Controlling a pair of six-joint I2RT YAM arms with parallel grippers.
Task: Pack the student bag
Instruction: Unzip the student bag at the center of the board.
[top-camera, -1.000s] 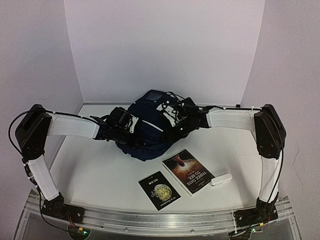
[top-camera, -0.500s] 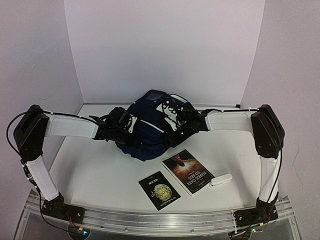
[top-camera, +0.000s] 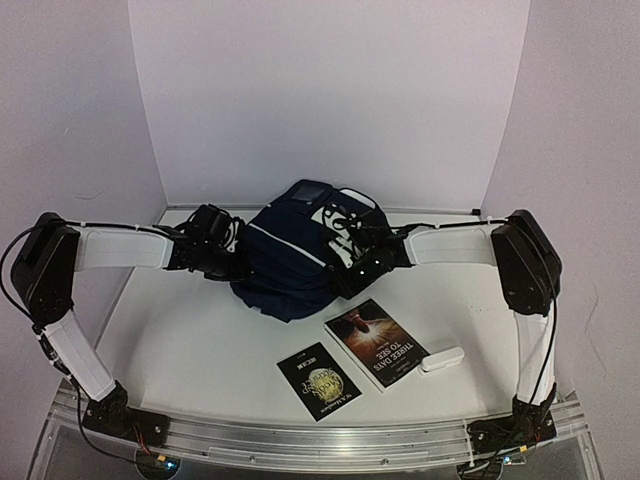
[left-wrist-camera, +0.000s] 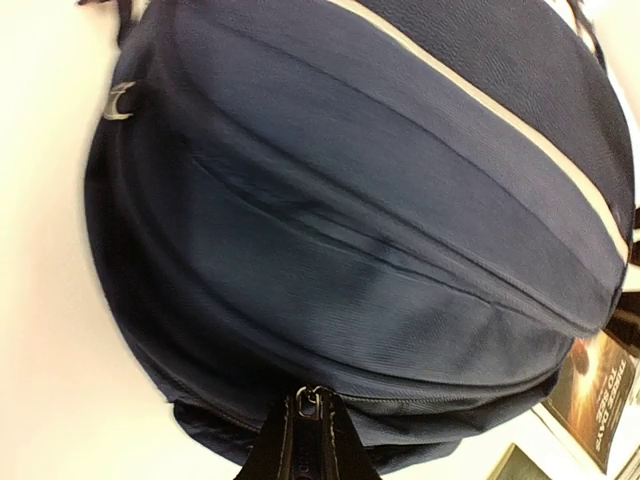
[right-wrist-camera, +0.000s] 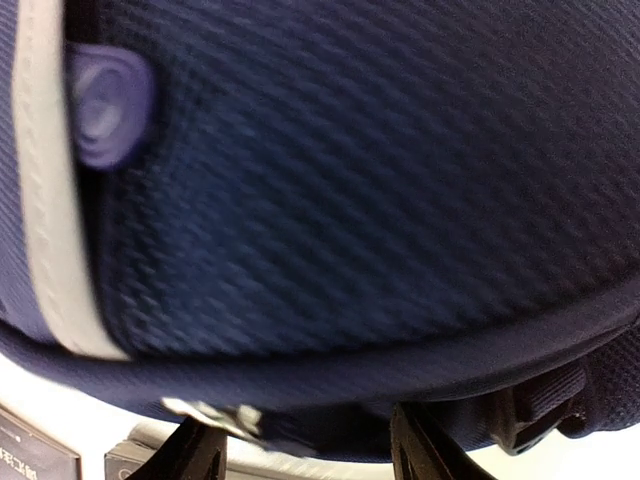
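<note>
Top view: the student bag (top-camera: 285, 270) sits at back centre of the worktop (top-camera: 200, 350), with the left gripper (top-camera: 225, 262) at its left flank and the right gripper (top-camera: 345, 283) at its right. Left wrist view: the bag fills the frame, a zip slider (left-wrist-camera: 306, 402) at the bottom edge; whether the fingers are spread or pressed together cannot be told. Right wrist view: fingers (right-wrist-camera: 195, 455) spread, close against the bag's lower rim.

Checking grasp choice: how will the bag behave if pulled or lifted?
The bag is likely floppy: its fabric creases and sags in the left wrist view. It would probably slump rather than roll, since it sits as a flattened dome. The woven cloth looks grippy, so it is unlikely to slip.
</note>
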